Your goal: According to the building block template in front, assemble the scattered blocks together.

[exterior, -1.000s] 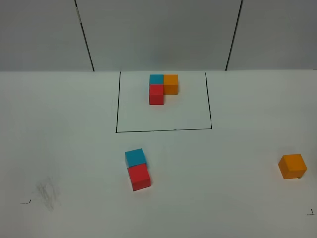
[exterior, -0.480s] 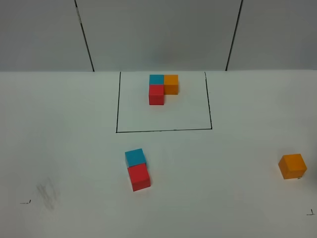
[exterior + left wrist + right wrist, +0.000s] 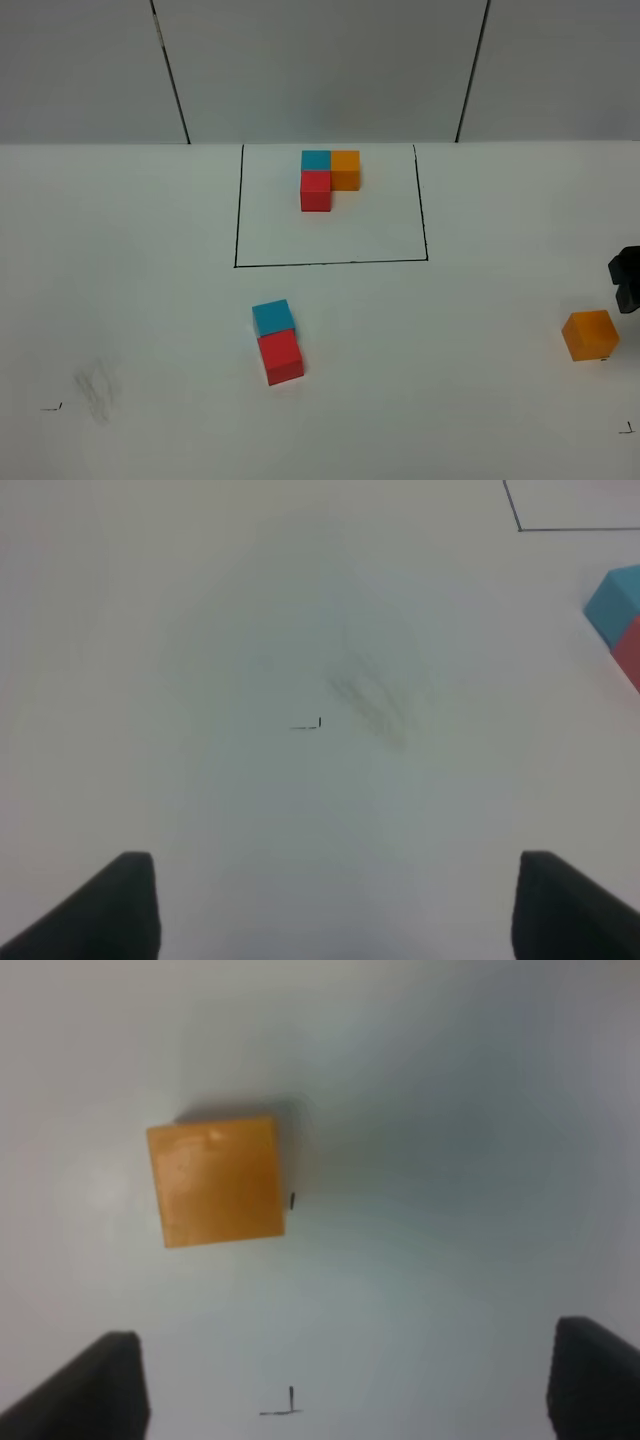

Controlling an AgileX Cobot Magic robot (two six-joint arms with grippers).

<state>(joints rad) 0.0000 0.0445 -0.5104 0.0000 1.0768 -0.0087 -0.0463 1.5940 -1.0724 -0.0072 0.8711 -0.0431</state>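
Spread right claw hangs near the orange block (left claw likewise spread).

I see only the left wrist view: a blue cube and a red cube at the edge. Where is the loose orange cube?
Observer: The orange cube lies alone, far to the right of the blue cube and the red cube.
Operator: Is the right tool near it?
Observer: Yes, the right tool hovers close by it, open and empty; the cube is not between its jaws.
Operator: How is the template built?
Observer: In the template, inside the black frame, orange sits right of blue, red in front of blue.
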